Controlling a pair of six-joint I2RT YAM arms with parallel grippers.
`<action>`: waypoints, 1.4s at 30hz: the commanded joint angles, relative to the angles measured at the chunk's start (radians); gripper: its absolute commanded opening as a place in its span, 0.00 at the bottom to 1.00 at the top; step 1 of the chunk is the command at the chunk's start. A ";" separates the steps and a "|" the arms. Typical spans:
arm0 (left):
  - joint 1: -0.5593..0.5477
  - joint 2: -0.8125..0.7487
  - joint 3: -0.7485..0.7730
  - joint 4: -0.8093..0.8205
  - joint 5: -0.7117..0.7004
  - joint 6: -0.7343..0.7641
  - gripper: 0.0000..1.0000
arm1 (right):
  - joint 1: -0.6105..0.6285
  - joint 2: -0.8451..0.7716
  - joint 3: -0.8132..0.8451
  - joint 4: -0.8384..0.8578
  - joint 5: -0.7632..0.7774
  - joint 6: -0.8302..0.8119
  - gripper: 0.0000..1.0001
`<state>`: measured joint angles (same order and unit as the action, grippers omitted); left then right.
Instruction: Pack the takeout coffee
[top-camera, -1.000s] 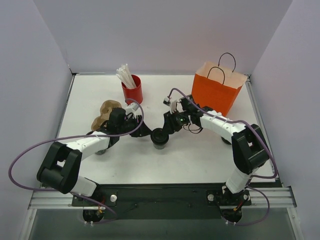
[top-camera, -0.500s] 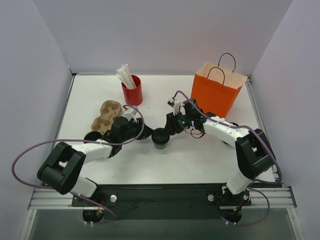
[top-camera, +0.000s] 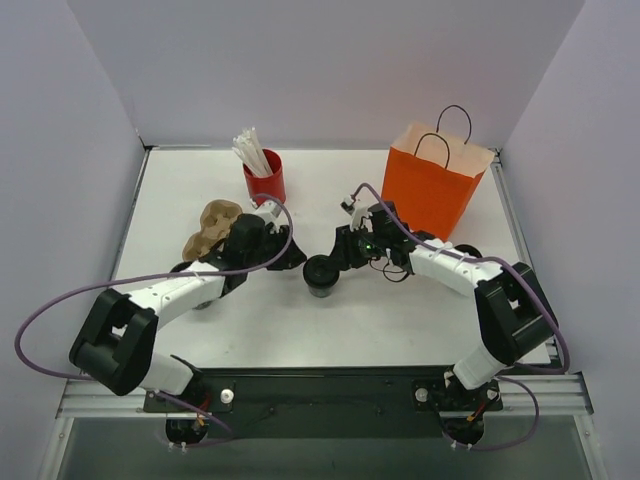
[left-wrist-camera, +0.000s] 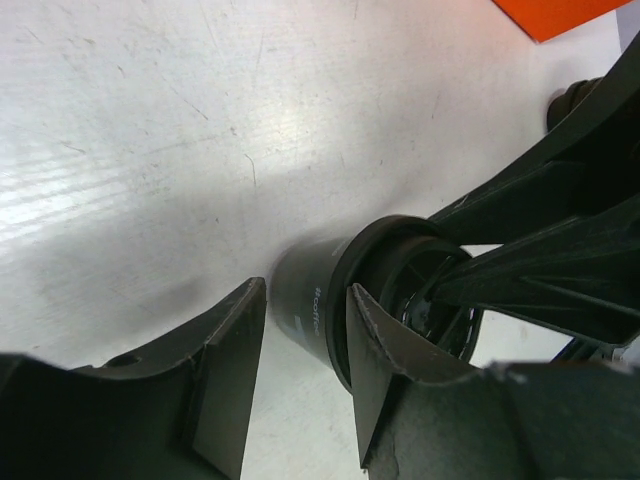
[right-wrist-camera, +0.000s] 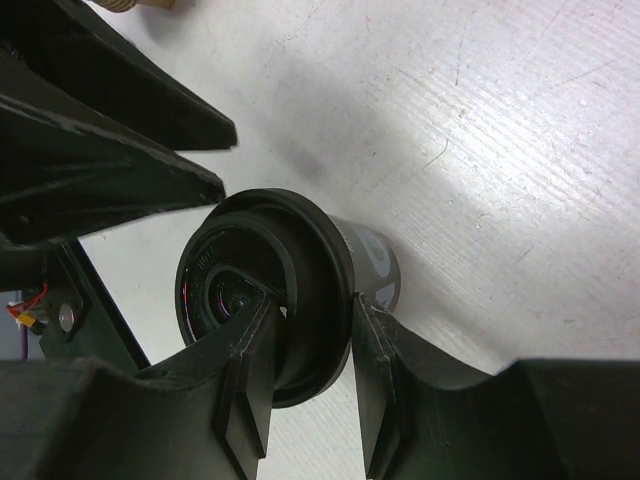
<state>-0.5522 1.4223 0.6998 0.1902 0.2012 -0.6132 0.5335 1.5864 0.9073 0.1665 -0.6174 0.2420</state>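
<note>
Saw the right gripper (right-wrist-camera: 312, 310) pinched to a narrow gap on the rim of the coffee cup's (top-camera: 320, 274) black lid (right-wrist-camera: 262, 290), one finger in the lid recess, one outside. Found the left gripper (left-wrist-camera: 305, 300) parted wider, cup wall in the gap just past its tips; couldn't judge contact. Located the cup upright mid-table between both grippers, well apart from the orange bag (top-camera: 432, 188), red cup (top-camera: 266, 184) and cardboard carrier (top-camera: 210, 226). Caught the red cup only in the top view, the lid pinch only in the wrist views.
</note>
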 joint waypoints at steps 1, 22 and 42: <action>0.055 -0.088 0.193 -0.386 -0.014 0.141 0.50 | 0.017 0.037 -0.087 -0.262 0.174 -0.023 0.11; 0.109 -0.658 -0.060 -0.367 -0.069 0.403 0.97 | -0.158 0.107 0.083 -0.027 0.329 0.362 0.11; 0.106 -0.703 -0.028 -0.442 -0.172 0.458 0.97 | -0.115 0.333 0.357 0.036 0.570 0.534 0.24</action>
<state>-0.4454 0.7326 0.6327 -0.2695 0.0662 -0.1753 0.4080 1.8748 1.2324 0.2611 -0.1261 0.7746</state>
